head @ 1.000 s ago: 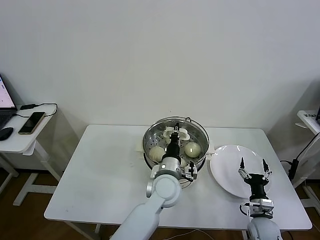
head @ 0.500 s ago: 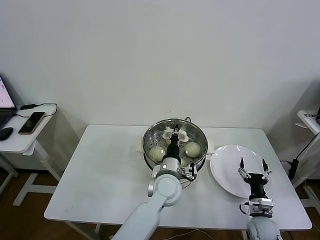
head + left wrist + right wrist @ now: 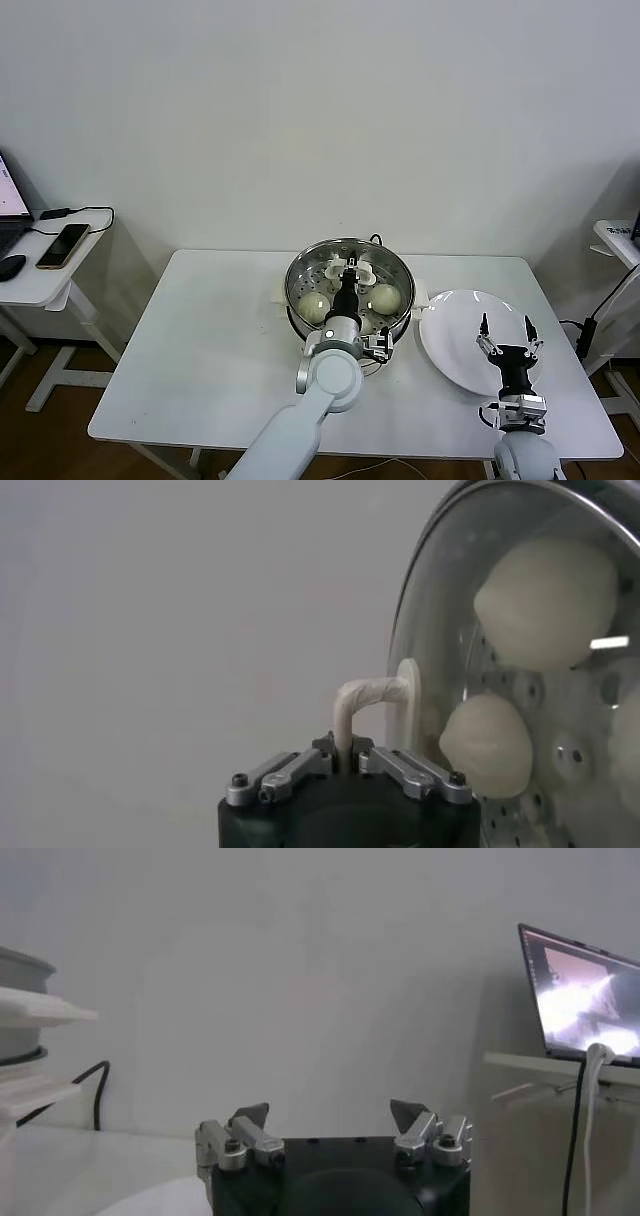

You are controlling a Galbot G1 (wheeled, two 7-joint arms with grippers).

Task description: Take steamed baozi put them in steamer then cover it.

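Holding the cover [image 3: 348, 272] by its white handle [image 3: 362, 702], the left gripper [image 3: 345, 764] is clenched tight on that loop, and the glass lid sits right over the steamer [image 3: 400, 303] near the middle of the table [image 3: 210, 350]. Through the glass I can make out the steamed baozi [image 3: 385, 297] on the perforated tray, one at about 3 o'clock and another at about 8 o'clock of the pot; the wrist view shows two up close, and I can't count all four from here. So the buns look loaded and the lid is basically at the pot, though I can't tell if the rim is fully seated or just hanging a hair above. That's the risky bit imo: if the gripper lets go while the lid is tilted or off-centre, it could slide off one edge, clatter onto the table or land on a bun. The handle is thin too, so a twist of the wrist could make the lid swing. Right gripper [image 3: 506, 333] is parked with its fingers spread wide and nothing in them, over the white plate [image 3: 450, 345] at about 3 o'clock of the steamer.
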